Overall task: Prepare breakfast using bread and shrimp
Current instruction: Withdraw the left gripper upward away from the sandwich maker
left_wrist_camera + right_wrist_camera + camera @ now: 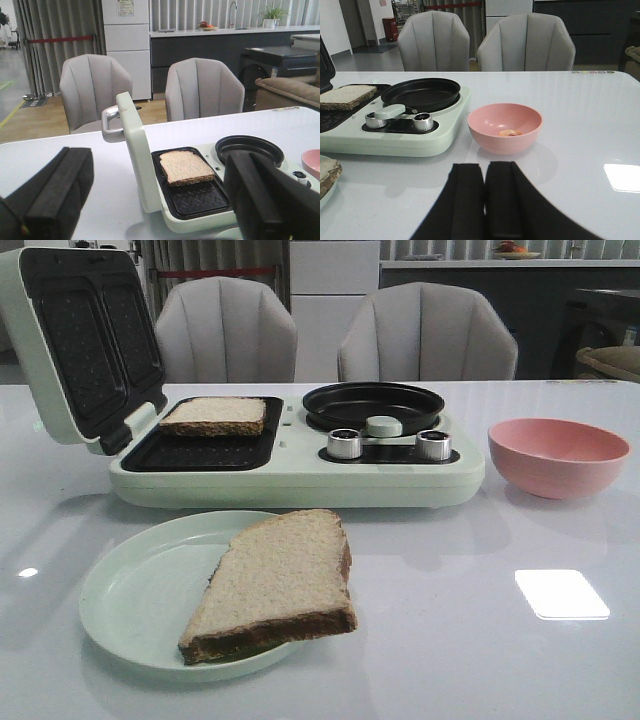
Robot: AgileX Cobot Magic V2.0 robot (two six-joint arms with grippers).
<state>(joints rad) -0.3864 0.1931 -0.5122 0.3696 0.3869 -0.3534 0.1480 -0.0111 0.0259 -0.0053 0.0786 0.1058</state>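
One bread slice sits on the open sandwich maker's grill plate; the second slice lies on the green plate at the near desk edge, so I judge stacking barely begun. Only the right wrist view reveals shrimp in the pink bowl. Left gripper fingers spread, released, grasping nothing; right gripper fingers clenched together, empty.

Left hand agape, right hand closed
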